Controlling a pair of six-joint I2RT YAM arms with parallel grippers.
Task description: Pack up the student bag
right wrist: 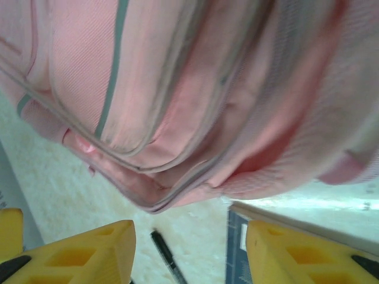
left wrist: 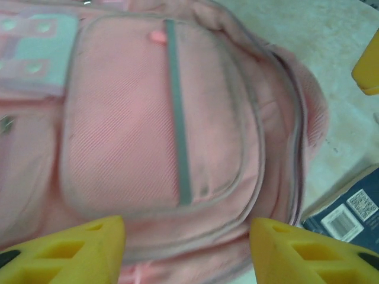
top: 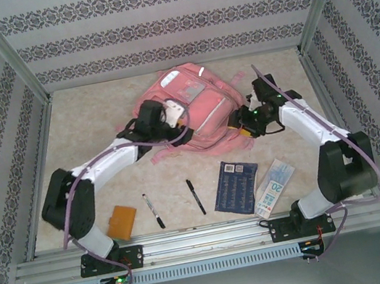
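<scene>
The pink student bag (top: pixel 194 104) lies flat at the middle back of the table, front pockets facing up. My left gripper (top: pixel 173 118) hovers over its left side, open; the left wrist view has the front pocket with a grey strip (left wrist: pixel 154 118) just beyond the spread yellow fingers (left wrist: pixel 71 251), nothing between them. At the bag's right lower edge my right gripper (top: pixel 245 130) is open too. In the right wrist view the bag's zipped rim (right wrist: pixel 195 89) hangs ahead of the gripper (right wrist: pixel 189 254), apart from it.
On the near table lie an orange pad (top: pixel 121 222), a black pen, a white pen with a black cap, a dark blue book (top: pixel 236 187) and a white-blue flat pack (top: pixel 273 187). One pen (right wrist: pixel 166 254) and the book (right wrist: pixel 237 248) lie below the right gripper. Patterned walls enclose three sides.
</scene>
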